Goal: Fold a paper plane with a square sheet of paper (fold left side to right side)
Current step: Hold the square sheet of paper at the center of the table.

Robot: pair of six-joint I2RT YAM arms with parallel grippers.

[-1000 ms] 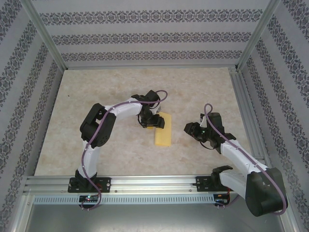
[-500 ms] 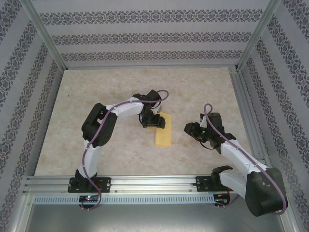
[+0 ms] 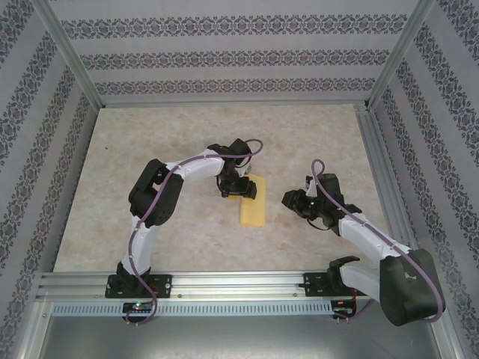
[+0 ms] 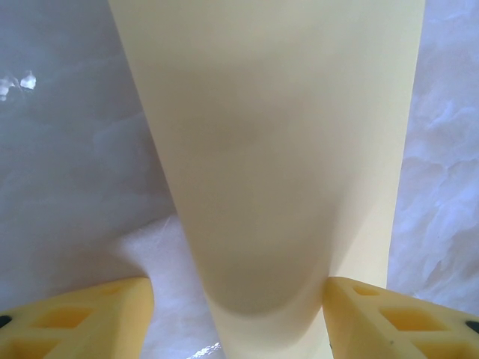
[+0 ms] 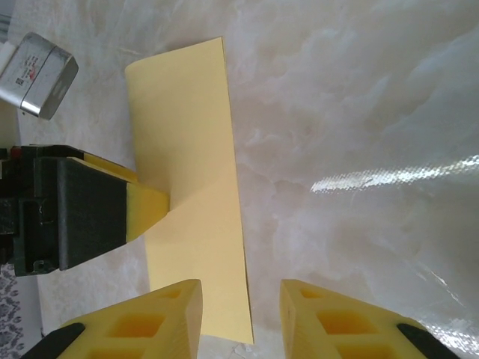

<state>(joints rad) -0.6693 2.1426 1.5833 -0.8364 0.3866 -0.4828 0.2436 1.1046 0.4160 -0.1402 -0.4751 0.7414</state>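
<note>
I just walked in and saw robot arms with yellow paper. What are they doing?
Two robot arms are making a paper plane. The thin yellow-orange sheet of paper lies on the pale marbled table, already folded in half into a long narrow strip. The left arm's yellow fingers are spread, one on top of the strip and the other just left of it. The right arm's yellow fingers hover just to the right of the strip, open and holding nothing.
</note>
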